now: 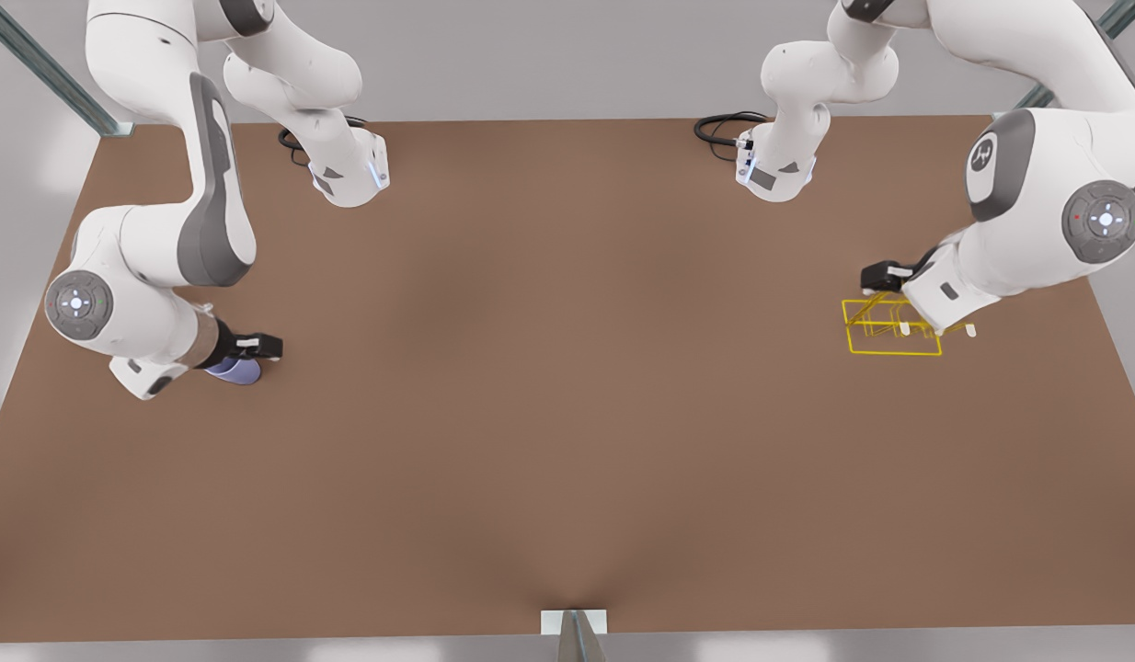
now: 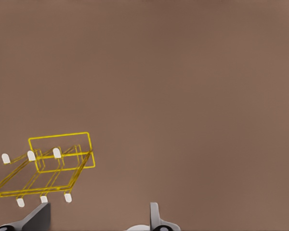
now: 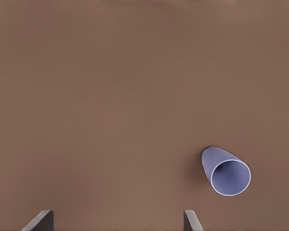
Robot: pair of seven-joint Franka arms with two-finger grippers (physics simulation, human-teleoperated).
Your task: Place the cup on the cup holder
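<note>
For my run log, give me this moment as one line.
cup: upright on table, unheld | cup holder: empty | right gripper: open, near cup | left gripper: open, over holder

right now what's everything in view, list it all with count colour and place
cup: one, pale lavender-blue, standing upright on the table at the front view's left, under the right gripper
cup holder: one, yellow wire rack with white-tipped prongs, on the table at the front view's right, under the left gripper
table: one, brown, carries everything
cables: two, black, coiled by the arm bases at the table's far edge
right gripper: one, dark fingers, open, above the table beside the cup
left gripper: one, dark fingers, open, above the table next to the cup holder
</note>
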